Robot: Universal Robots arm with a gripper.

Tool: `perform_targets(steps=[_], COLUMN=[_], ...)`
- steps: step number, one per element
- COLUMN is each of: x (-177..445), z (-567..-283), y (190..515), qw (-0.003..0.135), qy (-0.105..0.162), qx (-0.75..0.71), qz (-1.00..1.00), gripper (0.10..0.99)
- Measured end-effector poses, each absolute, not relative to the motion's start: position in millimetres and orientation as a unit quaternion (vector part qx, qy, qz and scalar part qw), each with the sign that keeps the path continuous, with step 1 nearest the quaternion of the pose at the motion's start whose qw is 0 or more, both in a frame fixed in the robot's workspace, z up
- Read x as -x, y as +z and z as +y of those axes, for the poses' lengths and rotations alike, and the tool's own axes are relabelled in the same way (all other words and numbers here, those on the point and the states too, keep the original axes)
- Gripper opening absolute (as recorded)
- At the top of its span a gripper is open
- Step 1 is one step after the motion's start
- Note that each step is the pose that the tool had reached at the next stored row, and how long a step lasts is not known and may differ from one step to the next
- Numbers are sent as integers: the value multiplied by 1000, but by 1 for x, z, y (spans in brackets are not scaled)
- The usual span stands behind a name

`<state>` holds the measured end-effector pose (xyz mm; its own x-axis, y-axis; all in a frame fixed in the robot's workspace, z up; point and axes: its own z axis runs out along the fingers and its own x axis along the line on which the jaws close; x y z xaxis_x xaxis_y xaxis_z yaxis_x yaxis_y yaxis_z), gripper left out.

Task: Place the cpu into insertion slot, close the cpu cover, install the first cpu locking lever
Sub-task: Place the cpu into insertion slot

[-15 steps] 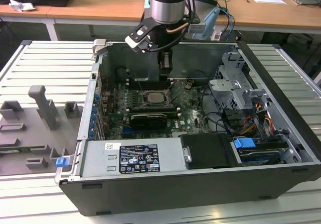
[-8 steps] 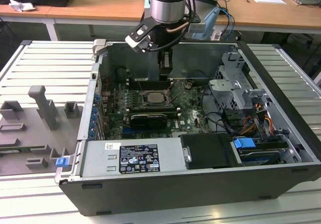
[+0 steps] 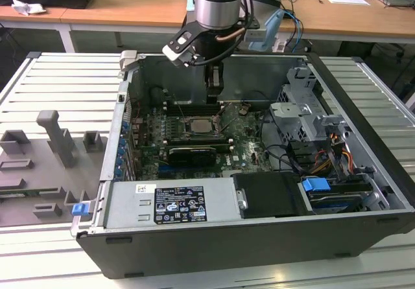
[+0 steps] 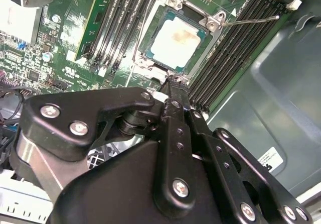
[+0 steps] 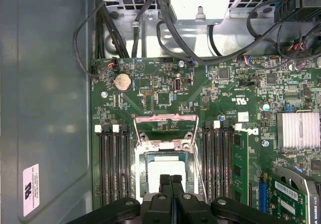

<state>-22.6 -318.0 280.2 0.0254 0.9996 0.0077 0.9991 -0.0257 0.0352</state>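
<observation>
- My hand hangs over the socket, fingers pressed together, holding nothing.
- The cpu lies seated in that socket.
- The cpu cover stands hinged open.

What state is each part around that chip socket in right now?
cpu: lying in the socket, top bare.
cpu cover: raised open on its hinge.
locking lever: unlatched, swung out.
fingers: shut, above the socket.
computer case: side open.
</observation>
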Motion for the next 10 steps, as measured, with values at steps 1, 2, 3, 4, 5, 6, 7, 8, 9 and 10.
perform_targets(steps=[1,2,3,4,5,6,7,8,9,10], x=[22,22,22,22,22,22,22,22,21,21], z=[-318,-318,-318,-318,-318,-318,-318,-318,-318,-318], y=[280,280,281,281,281,281,281,282,282,282], qw=[10,10,10,10,10,10,10,10,10,10], qy=[15,15,15,15,15,15,15,15,15,15], qx=[-716,-716,-716,-716,-716,-716,-716,-716,-716,-716], qz=[698,698,698,698,698,698,698,698,698,698], gripper=[106,106,106,106,106,106,106,106,106,106])
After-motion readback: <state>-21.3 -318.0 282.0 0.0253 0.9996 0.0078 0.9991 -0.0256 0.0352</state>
